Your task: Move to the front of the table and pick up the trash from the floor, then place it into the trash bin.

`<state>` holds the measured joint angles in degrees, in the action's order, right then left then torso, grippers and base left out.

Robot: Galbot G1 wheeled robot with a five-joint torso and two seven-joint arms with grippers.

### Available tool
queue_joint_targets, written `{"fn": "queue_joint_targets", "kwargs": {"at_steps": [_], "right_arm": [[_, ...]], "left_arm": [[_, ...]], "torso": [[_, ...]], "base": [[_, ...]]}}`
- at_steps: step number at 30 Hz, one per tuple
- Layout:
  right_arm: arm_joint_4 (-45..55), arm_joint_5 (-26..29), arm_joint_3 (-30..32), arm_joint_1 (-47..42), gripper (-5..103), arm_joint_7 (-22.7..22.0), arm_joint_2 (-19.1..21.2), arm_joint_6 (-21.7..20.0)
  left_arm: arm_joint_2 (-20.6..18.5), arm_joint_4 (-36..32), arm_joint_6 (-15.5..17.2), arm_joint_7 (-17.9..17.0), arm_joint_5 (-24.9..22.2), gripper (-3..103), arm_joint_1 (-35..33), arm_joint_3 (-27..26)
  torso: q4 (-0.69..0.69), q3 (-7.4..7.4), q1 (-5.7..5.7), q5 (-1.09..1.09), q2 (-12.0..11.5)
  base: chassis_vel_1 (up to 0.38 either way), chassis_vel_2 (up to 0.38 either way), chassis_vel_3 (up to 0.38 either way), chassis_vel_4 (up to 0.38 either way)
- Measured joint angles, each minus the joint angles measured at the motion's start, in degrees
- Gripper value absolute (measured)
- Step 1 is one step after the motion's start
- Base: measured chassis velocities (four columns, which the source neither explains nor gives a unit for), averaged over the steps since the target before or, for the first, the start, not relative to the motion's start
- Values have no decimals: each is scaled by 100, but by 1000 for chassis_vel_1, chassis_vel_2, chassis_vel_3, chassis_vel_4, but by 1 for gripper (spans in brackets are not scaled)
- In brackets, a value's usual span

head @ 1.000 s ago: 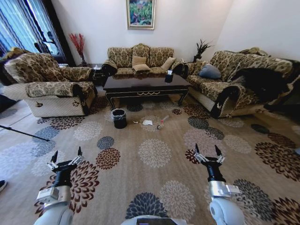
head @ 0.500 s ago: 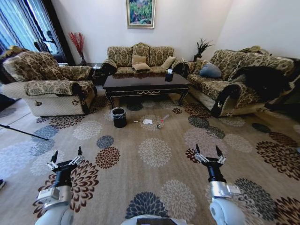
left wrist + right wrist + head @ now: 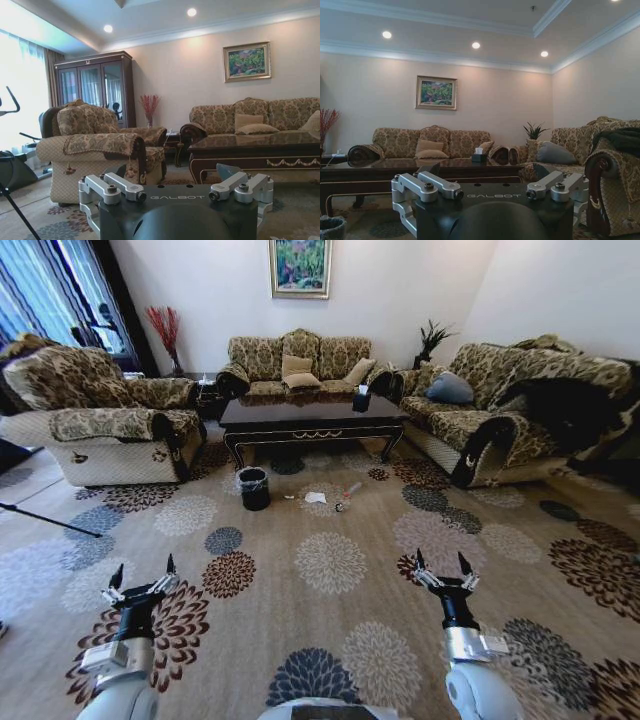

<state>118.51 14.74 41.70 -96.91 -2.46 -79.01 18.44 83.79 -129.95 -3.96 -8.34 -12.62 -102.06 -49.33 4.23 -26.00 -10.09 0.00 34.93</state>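
Observation:
The dark glossy table (image 3: pixel 312 418) stands across the room in front of the back sofa. On the carpet before it, the small black trash bin (image 3: pixel 253 488) sits near the table's left front leg. The trash lies to its right: a white crumpled paper (image 3: pixel 316 498) and small bits (image 3: pixel 341 506). My left gripper (image 3: pixel 143 570) and right gripper (image 3: pixel 440 561) are both open and hold nothing, high over the carpet, far short of the trash. The right wrist view shows the table (image 3: pixel 395 167) and the bin's rim (image 3: pixel 330 227).
An armchair (image 3: pixel 100 420) flanks the table on the left, and a sofa (image 3: pixel 500 410) on the right. A black tissue box (image 3: pixel 361 400) sits on the table. A thin dark tripod leg (image 3: pixel 50 522) crosses the floor at left. Open patterned carpet (image 3: pixel 330 565) lies between me and the trash.
The whole head view has shifted slightly, the armchair sliding toward the left edge, so the camera has moved. Both arms keep the same pose with open grippers.

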Motion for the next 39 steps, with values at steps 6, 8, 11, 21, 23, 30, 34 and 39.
{"fn": "queue_joint_targets", "kwargs": {"at_steps": [6,8,11,21,23,30,34,39], "right_arm": [[7,-34,-1,-44,100,-5,-23,3],[9,-72,-11,-65,100,-6,-51,10],[38,-84,-18,-82,100,-10,-73,12],[132,-71,-14,-160,100,-18,-88,19],[132,-79,-18,-173,100,-15,-96,30],[102,-109,-41,-187,100,1,-103,73],[-12,-119,-57,-133,100,9,-72,84],[-79,-135,-98,-87,100,14,-70,85]], "left_arm": [[-4,4,0,0,-4,100,21,2],[-6,11,0,0,-11,100,21,3],[-9,19,0,2,-13,100,15,6],[-6,60,-20,9,-23,100,15,2],[1,67,-23,14,-27,100,12,2],[6,-279,78,-47,-310,100,40,-67],[-73,-872,465,-83,-713,100,123,-219],[-29,-922,516,-78,-665,100,85,-176]], "torso": [[0,73,54,0,-125],[0,113,81,0,-193],[0,150,106,0,-255],[0,292,200,0,-491],[0,322,220,0,-540],[0,405,282,0,-686],[0,500,338,1,-838],[-1,576,382,-1,-956]], "base": [[0,0,0,0],[0,0,0,0],[0,0,0,0],[0,0,0,0],[0,0,0,0],[0,0,0,0],[0,0,0,0],[0,0,0,0]]}}
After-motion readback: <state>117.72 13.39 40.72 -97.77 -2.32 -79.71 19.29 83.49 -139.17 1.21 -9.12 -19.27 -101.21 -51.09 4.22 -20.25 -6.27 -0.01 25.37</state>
